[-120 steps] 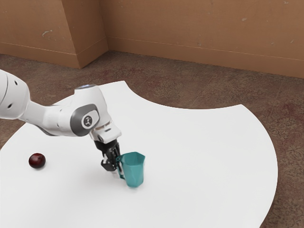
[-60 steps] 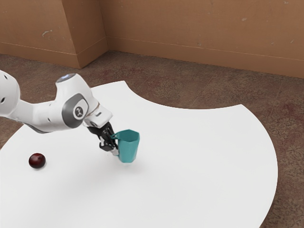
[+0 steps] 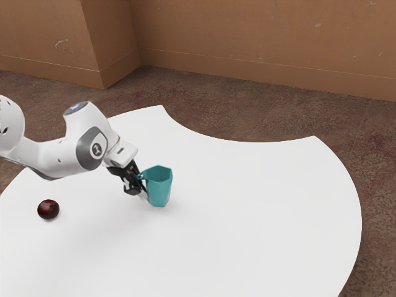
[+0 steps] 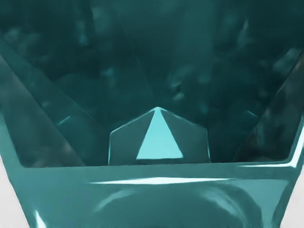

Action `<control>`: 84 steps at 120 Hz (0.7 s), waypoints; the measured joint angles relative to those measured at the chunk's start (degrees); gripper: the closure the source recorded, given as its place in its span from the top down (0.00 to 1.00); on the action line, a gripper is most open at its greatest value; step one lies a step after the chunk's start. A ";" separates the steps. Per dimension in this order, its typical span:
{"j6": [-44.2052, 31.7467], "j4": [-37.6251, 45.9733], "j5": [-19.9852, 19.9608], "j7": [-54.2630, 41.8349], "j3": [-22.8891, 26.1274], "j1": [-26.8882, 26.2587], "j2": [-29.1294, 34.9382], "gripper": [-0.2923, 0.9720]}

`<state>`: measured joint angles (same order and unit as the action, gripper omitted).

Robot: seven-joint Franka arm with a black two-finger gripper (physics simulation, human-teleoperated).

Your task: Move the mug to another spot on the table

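Fingers of the black two-finger gripper are closed on the teal faceted mug, clamping it from two sides at the edge that faces the exterior view's left. The mug is upright with a slight lean, open mouth upward, and its body projects from the gripper toward the exterior view's right. Whether its base touches the surface or hangs just above it cannot be determined. In the wrist view, the mug lies directly under the hand. Its dark faceted inner walls run down to a small pale facet at the bottom, and its glossy rim crosses close to the camera.

The gripper is mounted on the white robot arm, which enters from the exterior view's left with the hand angled down toward the exterior view's right.

The mug is located over the white table, in the part of the tabletop toward the exterior view's left, well inside the edges. The tabletop has a rounded outline with a concave cut in its far edge. A dark red round fruit rests on the table toward the exterior view's left of the mug, well apart from both the mug and the gripper.

Brown speckled floor surrounds the table and is bounded by tan walls.
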<state>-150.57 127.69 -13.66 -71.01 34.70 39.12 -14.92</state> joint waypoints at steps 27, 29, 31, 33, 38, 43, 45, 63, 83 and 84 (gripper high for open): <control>0.27 -0.18 -0.15 -0.60 -0.32 0.79 -0.85 0.52; 0.30 -0.17 -0.17 -0.65 -0.33 0.91 -0.76 0.54; 0.34 -0.16 -0.19 -0.71 -0.33 1.05 -0.66 0.56; 0.37 -0.15 -0.20 -0.78 -0.31 1.27 -0.58 0.57; 0.45 -0.10 -0.23 -0.98 -0.23 1.78 -0.24 0.61; 0.55 -0.09 -0.26 -1.17 -0.10 2.09 0.09 0.64; 0.59 -0.10 -0.26 -1.25 -0.03 2.18 0.24 0.65; 0.86 -0.20 -0.36 -1.84 0.96 2.45 3.85 0.71; 2.54 -0.65 -0.42 -2.22 2.99 2.23 13.39 0.74; 2.77 -0.78 -0.42 -2.22 3.04 2.14 13.76 0.74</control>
<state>-147.80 126.91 -14.08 -73.23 37.74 41.26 -1.16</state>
